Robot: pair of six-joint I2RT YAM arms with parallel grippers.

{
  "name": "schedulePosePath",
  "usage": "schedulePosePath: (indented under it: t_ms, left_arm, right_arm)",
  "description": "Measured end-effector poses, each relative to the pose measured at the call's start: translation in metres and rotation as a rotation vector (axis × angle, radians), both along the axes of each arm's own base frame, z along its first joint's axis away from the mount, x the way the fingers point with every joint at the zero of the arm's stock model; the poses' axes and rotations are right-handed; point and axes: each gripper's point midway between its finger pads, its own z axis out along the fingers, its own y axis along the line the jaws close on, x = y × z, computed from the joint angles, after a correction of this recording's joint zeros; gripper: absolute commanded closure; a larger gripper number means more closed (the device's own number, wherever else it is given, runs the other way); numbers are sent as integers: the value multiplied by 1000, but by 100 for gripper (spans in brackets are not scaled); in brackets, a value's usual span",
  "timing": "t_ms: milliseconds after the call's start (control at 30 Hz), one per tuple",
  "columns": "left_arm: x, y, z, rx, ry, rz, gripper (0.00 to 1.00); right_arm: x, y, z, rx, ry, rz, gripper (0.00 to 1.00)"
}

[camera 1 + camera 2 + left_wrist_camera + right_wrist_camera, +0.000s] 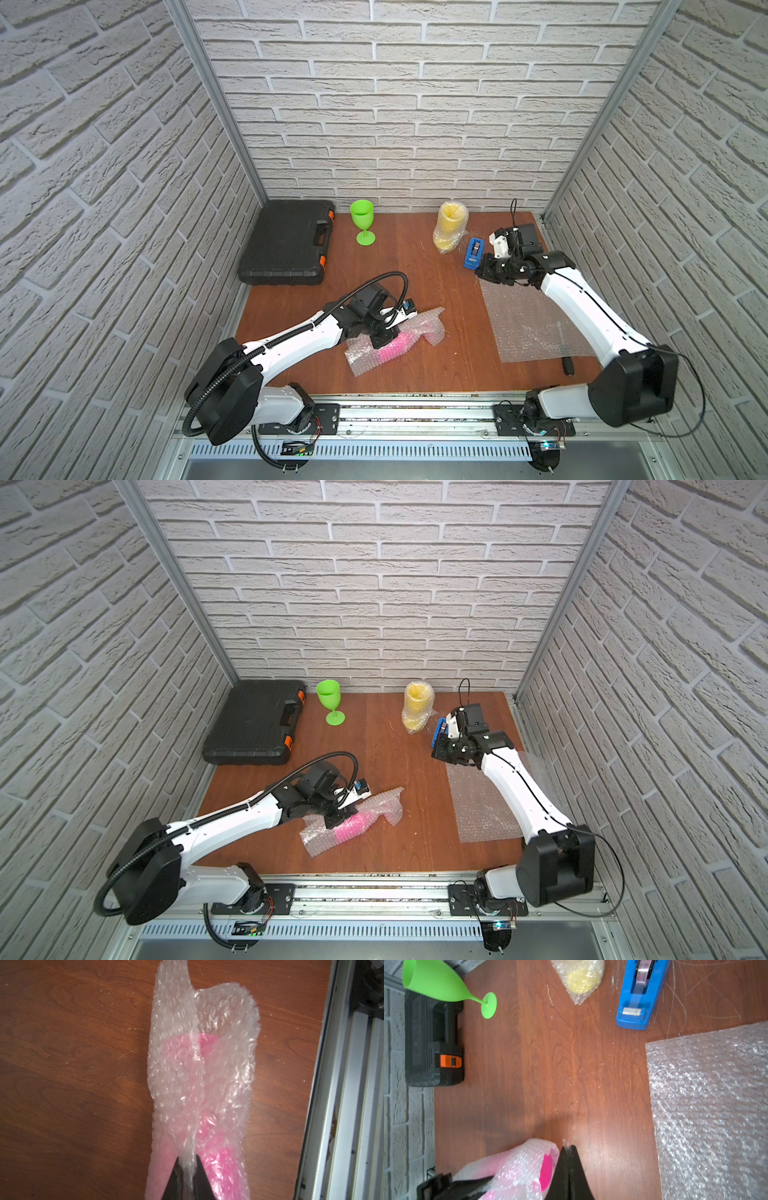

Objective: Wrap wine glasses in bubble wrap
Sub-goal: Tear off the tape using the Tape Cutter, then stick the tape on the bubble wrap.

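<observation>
Bubble wrap [187,1074] seam in left end effector [188,1178], near table [286,1064] edge

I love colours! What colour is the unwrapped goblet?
Lime green goblet, clearest in the right wrist view.

White-shelled arms [291,340] carry black joints, a black left hand [188,1159] and right hand [568,1149].

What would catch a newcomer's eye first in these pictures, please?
Probably the neon pink goblet lying toward the front of the table, half rolled in bubble wrap that the left hand pinches shut. Next, the bare lime green goblet standing upright at the back beside a black tool case, and the yellow goblet already bundled in wrap near the blue tape dispenser.
</observation>
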Motion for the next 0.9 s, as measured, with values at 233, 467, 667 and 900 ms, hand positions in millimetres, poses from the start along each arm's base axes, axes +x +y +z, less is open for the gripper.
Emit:
schedulePosePath:
  t_ms: [233, 467, 667, 900]
  left_arm:
    - [0, 1, 1, -8, -7, 8, 91]
    - [-1, 1, 1, -10, -8, 5, 91]
    - [-1, 0, 1, -14, -7, 3, 91]
    - [-7, 0, 3, -54, -16, -10, 92]
  right_arm:
    - [-76, 32, 21, 24, 24, 104, 97]
    - [-138, 56, 24, 49, 103, 194, 97]
    - [-160, 91, 7, 62, 171, 273, 97]
    - [-134, 142, -35, 29, 170, 248, 97]
